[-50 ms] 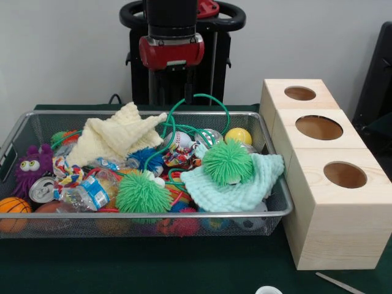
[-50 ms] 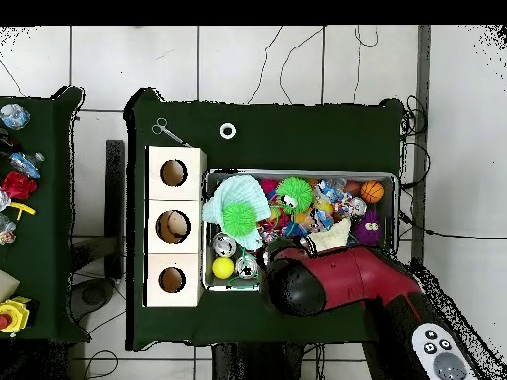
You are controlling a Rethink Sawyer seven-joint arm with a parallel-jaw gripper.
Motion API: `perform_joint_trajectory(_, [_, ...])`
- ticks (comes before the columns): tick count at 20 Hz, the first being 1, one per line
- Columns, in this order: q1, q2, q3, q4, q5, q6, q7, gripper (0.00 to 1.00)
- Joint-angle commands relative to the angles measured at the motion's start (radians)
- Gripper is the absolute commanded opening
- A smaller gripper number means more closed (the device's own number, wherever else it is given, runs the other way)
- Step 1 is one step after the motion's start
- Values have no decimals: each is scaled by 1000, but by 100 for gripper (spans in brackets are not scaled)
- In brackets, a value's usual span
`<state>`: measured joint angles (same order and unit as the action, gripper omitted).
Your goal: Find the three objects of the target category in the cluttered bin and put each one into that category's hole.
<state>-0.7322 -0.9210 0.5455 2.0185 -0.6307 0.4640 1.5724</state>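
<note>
Bin [image 1: 278, 205]: wire mesh, rectangular, left of box, heaped with toys and cloths.
Box [image 1: 334, 226]: pale wood, upright, right of bin, touching it.
Holes [image 1: 319, 127]: three round openings in a near-to-far row on the box top.

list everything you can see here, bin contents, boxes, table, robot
wire mesh bin: one, silver, on the green table, left of the boxes
wooden boxes with round holes: three, pale, in a row right of the bin
fuzzy spiky balls: two, green, one on the mint cloth, one in the bin's front middle
knitted cloths: two, cream at back left, mint at front right
fuzzy purple creature with eyes: one, bin's left end
small basketball: one, orange, front left corner
smooth yellow ball: one, back right
drink cans: three, silver, one front left, two back right
green cord: one, looping over the back rim
white ring: one, on the table outside the bin
robot arm: one, red and black, over the bin's back; claw open
</note>
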Motion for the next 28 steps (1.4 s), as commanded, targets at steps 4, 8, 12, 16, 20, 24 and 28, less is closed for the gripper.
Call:
perform_joint_trajectory(4, [-3, 55, 95, -12, -52, -21, -92, 100])
perform_joint_trajectory(8, [-47, 120, 145, 5, -94, -54, -155, 100])
perform_joint_trajectory(12, [-106, 203, 221, -7, -161, -36, -278, 100])
perform_joint_trajectory(16, [-129, 270, 261, -31, -246, -14, -343, 100])
perform_joint_trajectory(20, [-162, 296, 303, -51, -289, 40, -412, 100])
perform_joint_trajectory(24, [-174, 322, 324, -61, -332, 51, -429, 100])
perform_joint_trajectory(28, [-195, 330, 345, -61, -352, 79, -473, 100])
